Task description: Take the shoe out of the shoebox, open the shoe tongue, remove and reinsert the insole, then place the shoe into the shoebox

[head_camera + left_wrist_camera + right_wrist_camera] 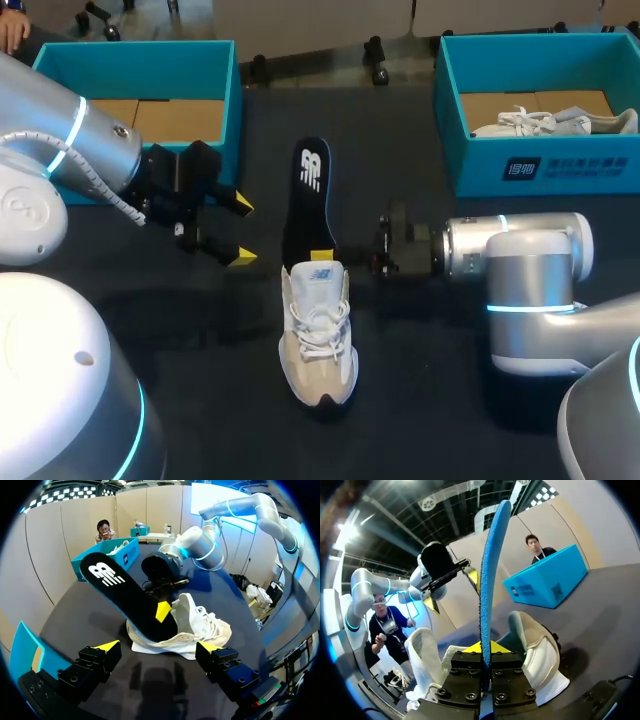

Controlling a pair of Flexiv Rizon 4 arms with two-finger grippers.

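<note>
Closest to the head camera is my left arm (60, 150). The left arm's fingers (242, 258) are spread apart and hold nothing, just beside the sneaker (318, 335). The sneaker rests on the table (430, 400), toe toward me. A black insole (310, 190) projects from its heel end toward the far edge. The right arm's fingers (322, 255) meet the insole at the shoe's collar. One teal shoebox (140, 70) sits far left. A second shoebox (540, 160), far right, holds another white shoe (550, 122). Each wrist view also shows a teal box.

Left wrist view: the insole (125, 592) slants upward, its lower end inside the sneaker (200, 625). The head view does not show this tilt. The left arm's fingers (107, 646) stand wide, short of the shoe.

Right wrist view: the right arm's fingers (470, 649) are closed on the insole (490, 570), seen edge-on with a blue underside. The sneaker (535, 645) lies beneath.

Assessment: the shoe is out and its mouth is open. The insole is partly withdrawn, and I cannot tell whether it is going out or in. Seating it and boxing the shoe remain.
</note>
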